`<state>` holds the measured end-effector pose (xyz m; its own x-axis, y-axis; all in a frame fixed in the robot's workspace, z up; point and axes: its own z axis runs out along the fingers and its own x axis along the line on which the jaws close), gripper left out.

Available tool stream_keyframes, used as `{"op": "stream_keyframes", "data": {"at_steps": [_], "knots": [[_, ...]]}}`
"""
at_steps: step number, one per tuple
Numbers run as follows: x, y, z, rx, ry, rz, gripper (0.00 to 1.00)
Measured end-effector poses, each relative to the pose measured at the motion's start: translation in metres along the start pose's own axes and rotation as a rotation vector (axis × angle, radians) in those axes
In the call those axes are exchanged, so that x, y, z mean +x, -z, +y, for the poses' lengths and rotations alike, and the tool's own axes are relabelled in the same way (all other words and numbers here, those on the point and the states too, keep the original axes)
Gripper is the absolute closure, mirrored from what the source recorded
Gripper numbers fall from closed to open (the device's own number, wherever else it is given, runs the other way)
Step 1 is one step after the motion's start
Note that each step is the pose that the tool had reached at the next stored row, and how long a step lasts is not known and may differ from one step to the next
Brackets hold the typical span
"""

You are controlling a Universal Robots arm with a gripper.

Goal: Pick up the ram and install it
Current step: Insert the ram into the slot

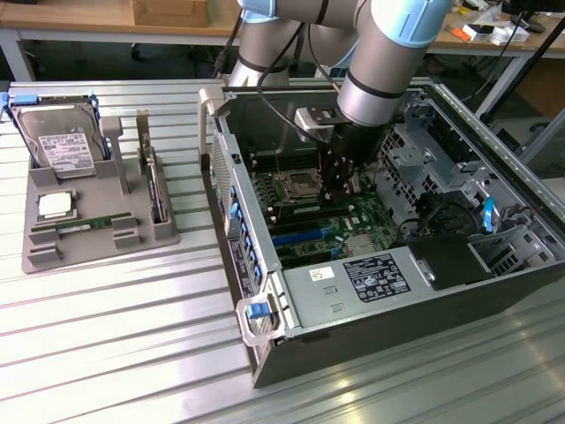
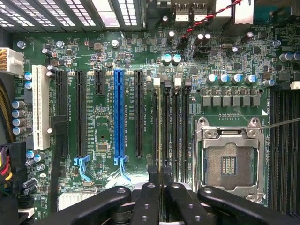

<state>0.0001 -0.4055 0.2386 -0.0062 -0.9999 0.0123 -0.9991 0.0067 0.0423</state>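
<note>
The hand [image 2: 161, 187] is holding the ram [image 2: 160, 131] edge-on over a memory slot [image 2: 155, 126]; slight misalignment risks jamming it.

I'm working in a lab or workshop: ribbed metal bench [image 1: 106, 327], opened computer case [image 1: 388, 291], cluttered desks [image 1: 494, 35] behind.
</note>
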Motion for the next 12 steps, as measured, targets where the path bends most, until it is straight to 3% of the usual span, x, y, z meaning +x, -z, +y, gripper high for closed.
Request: {"op": "stream_keyframes", "data": {"at_steps": [12], "knots": [[0.0016, 0.0005, -0.0025, -0.0006, 0.0, -0.0011, 0.88]]}}
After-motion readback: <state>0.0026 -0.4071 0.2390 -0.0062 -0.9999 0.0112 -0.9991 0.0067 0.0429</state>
